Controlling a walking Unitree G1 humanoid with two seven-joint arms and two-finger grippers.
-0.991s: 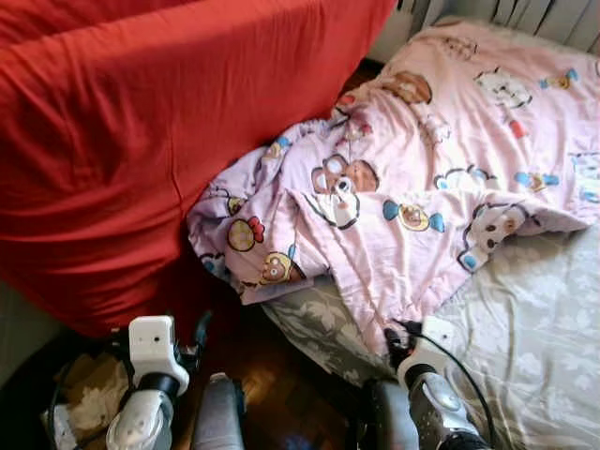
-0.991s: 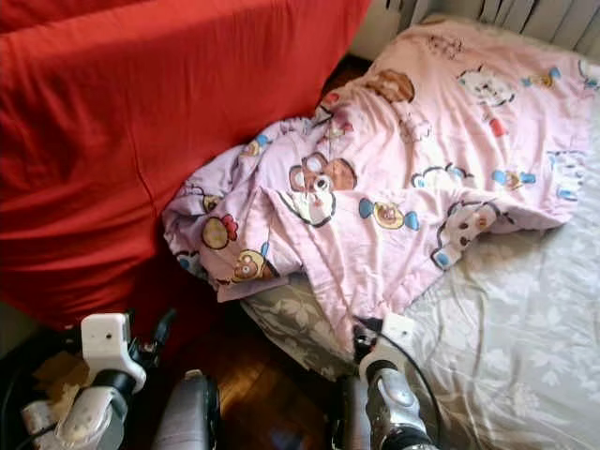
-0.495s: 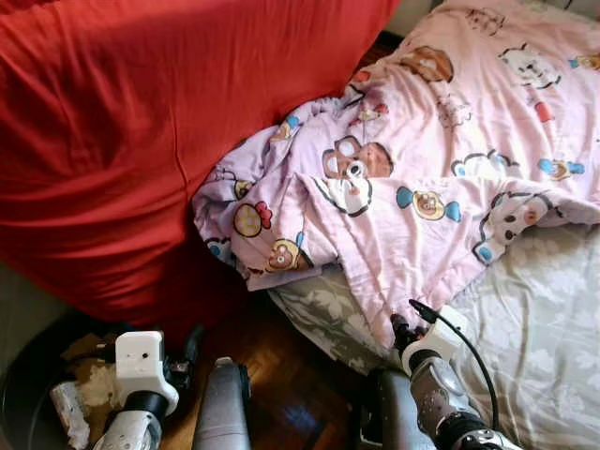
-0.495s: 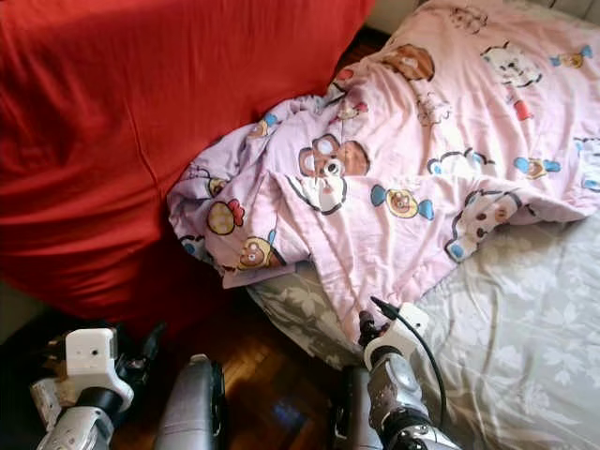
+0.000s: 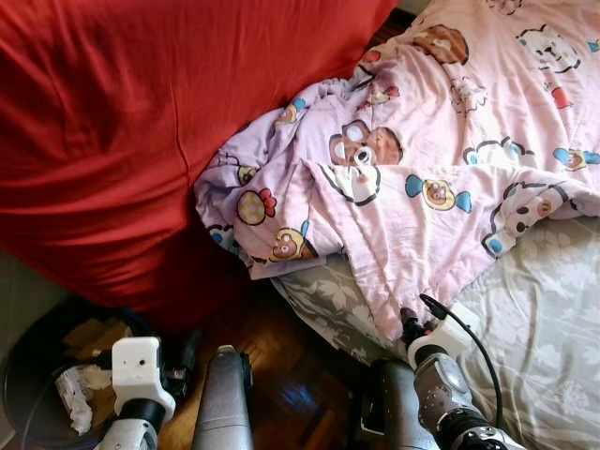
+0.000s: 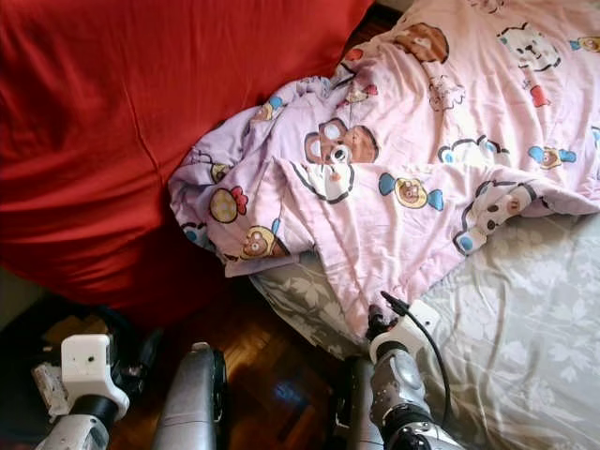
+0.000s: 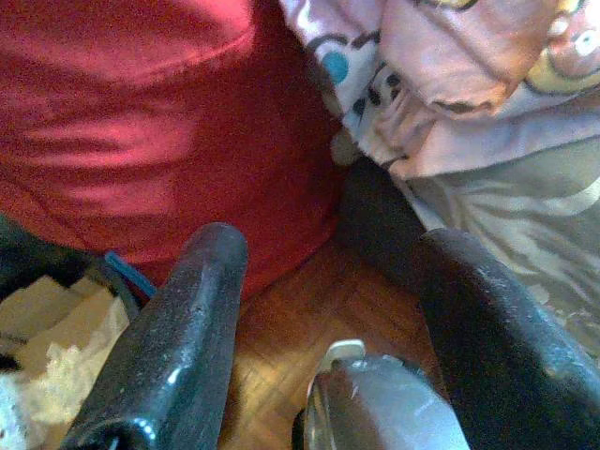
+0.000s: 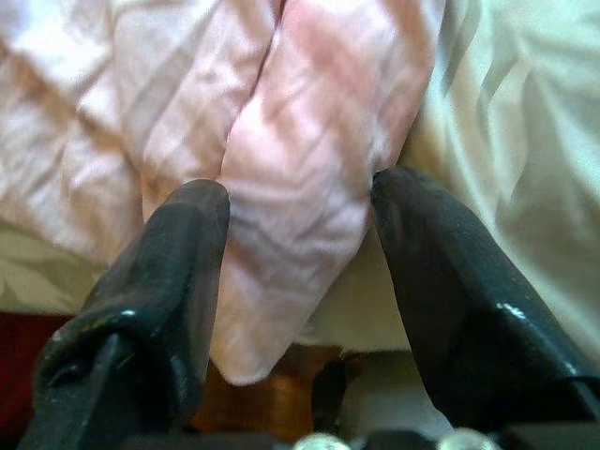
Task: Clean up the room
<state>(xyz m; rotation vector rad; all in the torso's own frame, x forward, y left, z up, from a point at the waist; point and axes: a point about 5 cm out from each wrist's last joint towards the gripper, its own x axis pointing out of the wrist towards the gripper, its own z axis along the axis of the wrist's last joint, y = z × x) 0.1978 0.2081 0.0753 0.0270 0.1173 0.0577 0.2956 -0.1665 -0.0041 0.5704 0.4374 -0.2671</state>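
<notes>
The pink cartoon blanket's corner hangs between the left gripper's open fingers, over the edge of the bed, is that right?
Not the left. The right wrist view shows the pink cartoon blanket corner between the right gripper open fingers. The left gripper is open over the wooden floor.

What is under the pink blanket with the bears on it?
Under the pink blanket lies a grey flowered sheet, showing past the blanket's edge. Whatever else lies beneath the blanket is covered. The right pincer has the blanket's hanging corner between its open fingers.

Pink blanket [image 5: 441, 141] cut off at top and right, bin [image 5: 56, 375] partly cropped and hidden behind left arm
</notes>
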